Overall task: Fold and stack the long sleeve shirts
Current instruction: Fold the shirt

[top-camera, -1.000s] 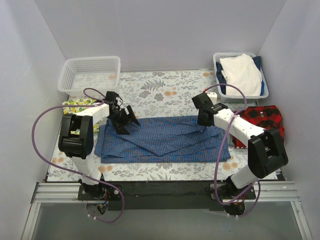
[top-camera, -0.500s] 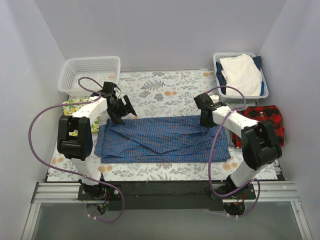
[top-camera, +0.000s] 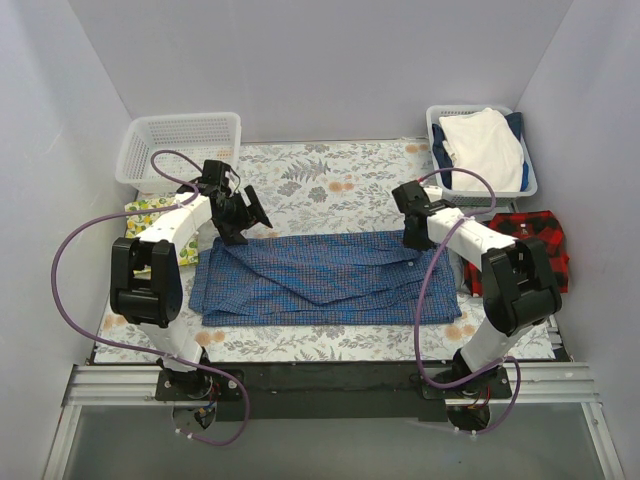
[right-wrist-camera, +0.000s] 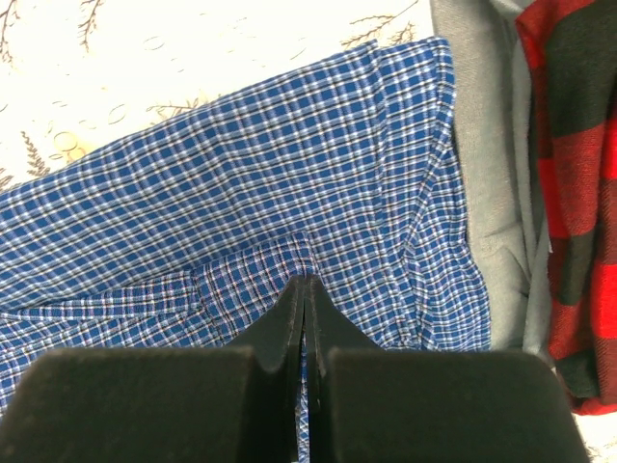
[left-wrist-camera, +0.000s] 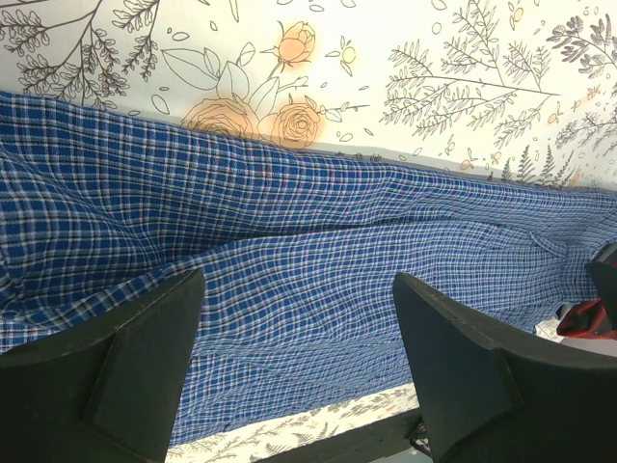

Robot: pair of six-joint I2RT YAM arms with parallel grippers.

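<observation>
The blue fine-check shirt (top-camera: 330,280) lies spread across the middle of the floral table, folded lengthwise with creases. My left gripper (top-camera: 246,219) is open and empty just over its far left corner; in the left wrist view (left-wrist-camera: 299,280) the shirt (left-wrist-camera: 289,222) fills the gap between its fingers. My right gripper (top-camera: 412,238) is shut on a raised fold near the shirt's far right edge; the right wrist view (right-wrist-camera: 306,282) shows the cloth (right-wrist-camera: 241,193) pinched at the tips. The red-and-black plaid shirt (top-camera: 530,245) lies crumpled at the right edge and also shows in the right wrist view (right-wrist-camera: 574,193).
An empty white basket (top-camera: 180,150) stands at the back left, with a lemon-print cloth (top-camera: 150,208) in front of it. A basket (top-camera: 445,115) at the back right holds a plain white garment (top-camera: 485,150). Grey cloth (right-wrist-camera: 492,193) lies between the two shirts.
The left gripper has moved toward the far side of the table. The shirt's far edge has stayed in place, and the shirt lies about as creased as before.
</observation>
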